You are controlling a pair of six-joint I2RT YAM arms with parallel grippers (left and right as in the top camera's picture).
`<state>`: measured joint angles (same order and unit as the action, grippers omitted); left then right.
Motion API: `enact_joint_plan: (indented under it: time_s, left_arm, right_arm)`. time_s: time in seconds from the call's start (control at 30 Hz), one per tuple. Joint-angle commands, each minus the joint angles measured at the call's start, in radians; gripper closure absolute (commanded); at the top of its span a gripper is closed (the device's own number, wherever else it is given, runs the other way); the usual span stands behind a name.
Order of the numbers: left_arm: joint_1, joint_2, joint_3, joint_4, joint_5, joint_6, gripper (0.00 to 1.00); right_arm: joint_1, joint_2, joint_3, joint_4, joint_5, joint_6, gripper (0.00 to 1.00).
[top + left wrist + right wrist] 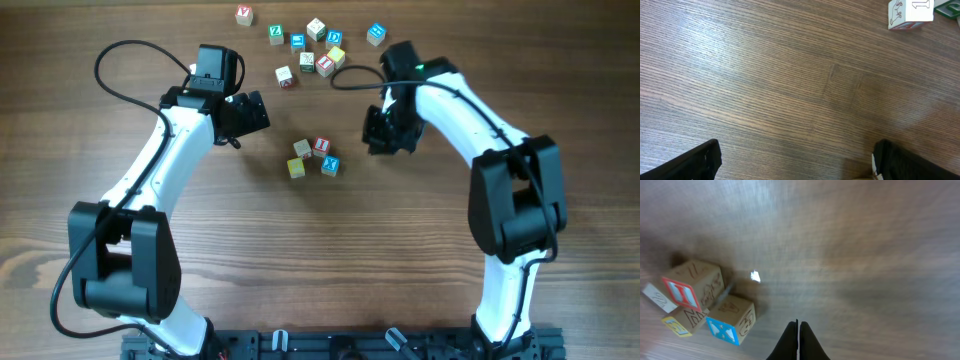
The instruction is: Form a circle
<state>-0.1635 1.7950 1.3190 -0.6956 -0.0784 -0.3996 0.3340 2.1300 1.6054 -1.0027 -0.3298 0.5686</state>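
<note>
Mid-table lies the small cluster that makes up the circle (313, 157): a cream cube (302, 148), a red-letter cube (321, 145), a blue X cube (330, 166) and a yellow cube (296, 168), close together. My right gripper (376, 140) is just right of the cluster, apart from it. In the right wrist view it (798, 339) is shut with nothing between its fingers, and the blue X cube (732, 321) and red-letter cube (689, 287) lie to its left. My left gripper (257, 112) hovers up and left of the cluster, open (797, 165) over bare wood.
Several more letter cubes lie scattered at the table's far edge, among them a white-and-red one (285, 76), a green one (276, 33) and a blue one (376, 35). A white cube marked 1 (910, 14) sits at the top right of the left wrist view.
</note>
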Motion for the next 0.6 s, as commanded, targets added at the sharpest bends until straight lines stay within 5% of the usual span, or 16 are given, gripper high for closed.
enact_joint_plan:
  time_s: [0.0,0.57]
  left_arm:
    - [-0.002,-0.013,0.01,0.0,-0.01,0.002,0.0]
    - [-0.002,-0.013,0.01,0.0,-0.01,0.002,0.0]
  right_arm:
    - [0.053,-0.002,-0.043,0.013,-0.03,0.09,0.96]
    - [0.187,-0.002,-0.155,0.146,-0.035,0.325,0.96]
